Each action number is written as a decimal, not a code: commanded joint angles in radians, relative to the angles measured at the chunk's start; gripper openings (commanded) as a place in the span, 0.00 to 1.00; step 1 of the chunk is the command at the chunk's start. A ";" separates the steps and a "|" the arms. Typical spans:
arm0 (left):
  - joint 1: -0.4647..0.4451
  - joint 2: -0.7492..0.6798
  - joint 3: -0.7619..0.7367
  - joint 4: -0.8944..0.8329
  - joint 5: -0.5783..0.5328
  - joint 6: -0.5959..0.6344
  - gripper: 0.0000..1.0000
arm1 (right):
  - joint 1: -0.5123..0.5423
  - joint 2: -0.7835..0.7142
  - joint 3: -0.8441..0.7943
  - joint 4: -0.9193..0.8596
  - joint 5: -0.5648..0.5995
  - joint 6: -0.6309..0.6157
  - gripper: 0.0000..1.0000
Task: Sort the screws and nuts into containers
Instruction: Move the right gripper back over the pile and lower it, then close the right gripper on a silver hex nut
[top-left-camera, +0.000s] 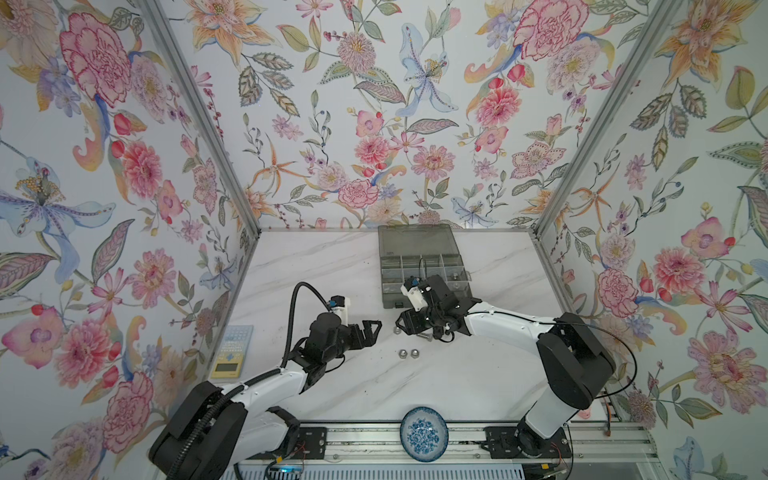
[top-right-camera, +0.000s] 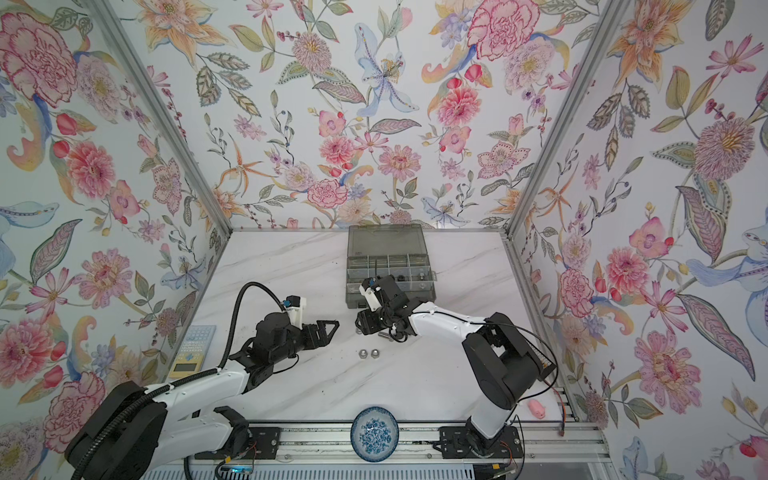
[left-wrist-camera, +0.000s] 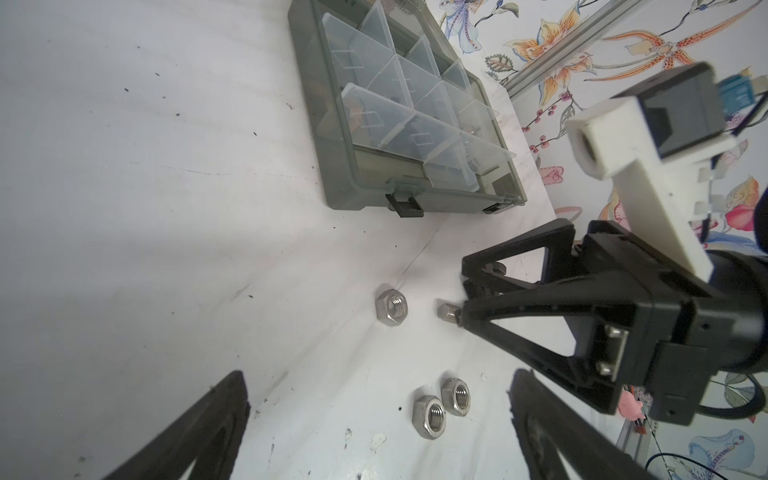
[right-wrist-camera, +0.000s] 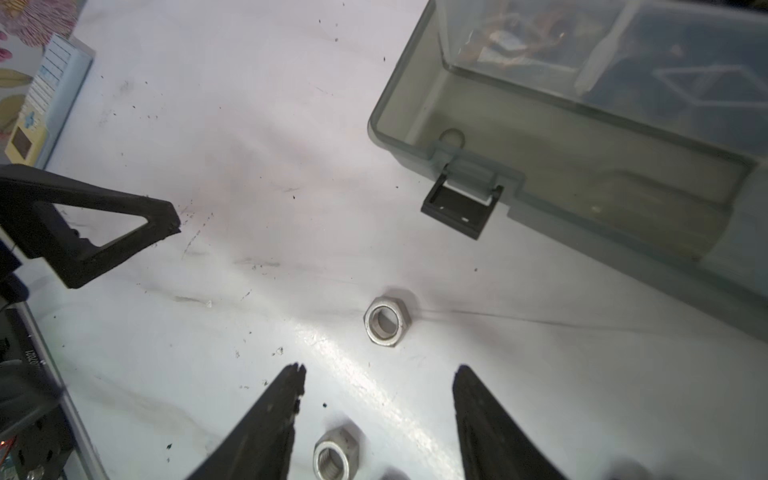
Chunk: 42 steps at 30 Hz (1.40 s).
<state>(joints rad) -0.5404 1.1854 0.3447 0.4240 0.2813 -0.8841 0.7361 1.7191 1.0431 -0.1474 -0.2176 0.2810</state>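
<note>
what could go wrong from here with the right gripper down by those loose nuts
The right gripper stands open and low, with the silver nut just ahead of its tips; a slightly off approach could flick it away. The open left gripper hovers close by, so the two could bump.

Left gripper (left-wrist-camera: 379, 374) jaws spread wide above the table (left-wrist-camera: 145, 208). Two silver nuts (left-wrist-camera: 430, 417), touching, lie between its fingers, closer to one. Third nut (left-wrist-camera: 390, 306) sits farther off, toward the grey box (left-wrist-camera: 365, 199) with clear dividers. Silver screw (left-wrist-camera: 448, 311) end pokes out beside the right gripper (left-wrist-camera: 462, 291) fingertip.
</note>
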 joint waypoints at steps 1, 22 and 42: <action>0.018 -0.019 -0.019 0.011 -0.008 -0.004 1.00 | 0.023 0.060 0.068 -0.048 0.054 -0.019 0.58; 0.046 -0.030 -0.036 0.011 0.010 -0.013 0.99 | 0.076 0.196 0.173 -0.139 0.132 -0.111 0.55; 0.046 -0.036 -0.042 0.005 0.004 -0.017 0.99 | 0.088 0.246 0.183 -0.165 0.136 -0.139 0.41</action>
<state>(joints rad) -0.5083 1.1645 0.3099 0.4343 0.2848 -0.8989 0.8135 1.9434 1.2232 -0.2798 -0.0956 0.1558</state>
